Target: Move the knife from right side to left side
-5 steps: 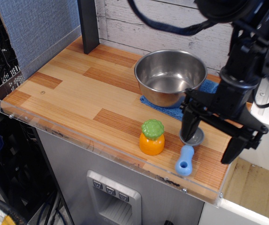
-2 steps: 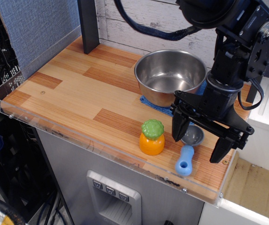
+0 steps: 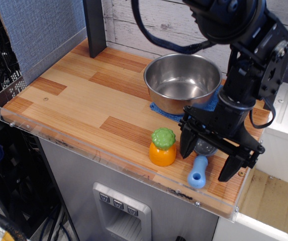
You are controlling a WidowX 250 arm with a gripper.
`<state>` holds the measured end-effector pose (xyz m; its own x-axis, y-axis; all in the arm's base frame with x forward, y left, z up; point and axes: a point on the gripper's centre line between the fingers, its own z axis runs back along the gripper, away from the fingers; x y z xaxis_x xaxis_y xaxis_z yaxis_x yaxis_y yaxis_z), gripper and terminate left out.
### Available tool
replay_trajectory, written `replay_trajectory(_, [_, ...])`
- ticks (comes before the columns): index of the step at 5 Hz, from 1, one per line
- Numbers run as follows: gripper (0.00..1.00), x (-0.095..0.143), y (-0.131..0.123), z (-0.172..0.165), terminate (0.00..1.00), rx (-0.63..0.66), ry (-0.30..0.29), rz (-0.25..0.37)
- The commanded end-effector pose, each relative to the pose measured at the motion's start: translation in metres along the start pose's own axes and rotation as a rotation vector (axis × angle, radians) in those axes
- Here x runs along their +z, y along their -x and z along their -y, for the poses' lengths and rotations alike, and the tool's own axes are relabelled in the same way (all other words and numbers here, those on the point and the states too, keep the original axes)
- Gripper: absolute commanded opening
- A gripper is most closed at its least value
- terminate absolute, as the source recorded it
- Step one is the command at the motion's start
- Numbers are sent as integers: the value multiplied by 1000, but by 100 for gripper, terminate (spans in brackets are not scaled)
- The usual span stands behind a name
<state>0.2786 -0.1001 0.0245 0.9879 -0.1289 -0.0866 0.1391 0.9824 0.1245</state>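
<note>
one knife (image 3: 199,171), one tool (image 3: 209,156) — spread wide

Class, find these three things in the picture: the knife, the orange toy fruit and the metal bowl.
knife (image 3: 198,172): table camera view, on its light-blue handle.
orange toy fruit (image 3: 162,153): table camera view, on its orange body.
metal bowl (image 3: 180,83): table camera view, on the inside wall of the bowl.

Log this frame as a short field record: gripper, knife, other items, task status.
gripper: gripper open, fingers straddling the knife's head
knife: knife lying flat at right front of the table, blue handle toward the front edge, not lifted
other items: orange toy fruit just left of it; steel bowl on a blue cloth behind
task status: knife on right side, not grasped
</note>
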Motion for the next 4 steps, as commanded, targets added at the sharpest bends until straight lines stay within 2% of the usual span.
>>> replay_trajectory(1, [100,-9,0,3,0,-5,-11,-13])
replay_trajectory(2, [100,-17,-2,3,0,-2,-7,-32])
replay_trajectory(3, [0,-17,-3,2,0,-4,-3,-24])
replay_trajectory(4, [0,-14,-4,0,0,-10,-4,-15])
